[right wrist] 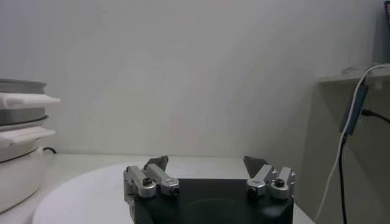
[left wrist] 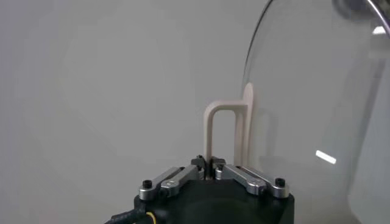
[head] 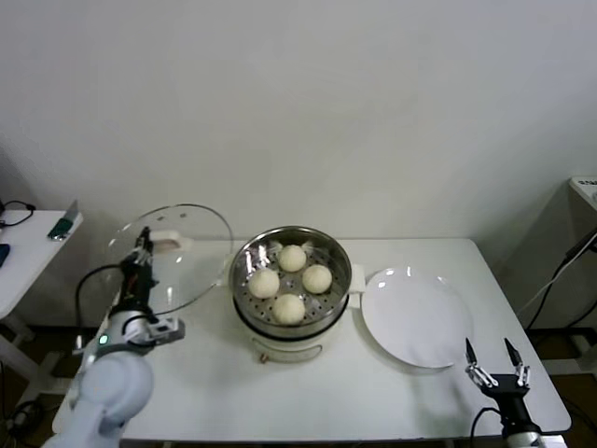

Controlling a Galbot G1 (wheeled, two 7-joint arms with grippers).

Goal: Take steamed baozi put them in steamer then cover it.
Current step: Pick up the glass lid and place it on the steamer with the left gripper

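Note:
Several cream-white baozi sit in the shiny steamer on its white base at the table's middle. My left gripper is shut on the white handle of the clear glass cover and holds it roughly level, in the air to the left of the steamer. The cover's glass fills one side of the left wrist view. My right gripper is open and empty near the table's front right corner, beside the white plate. It also shows open in its wrist view.
An empty flat white plate lies right of the steamer. The steamer's side shows in the right wrist view. A side table with small items stands at the far left, a grey cabinet at the right.

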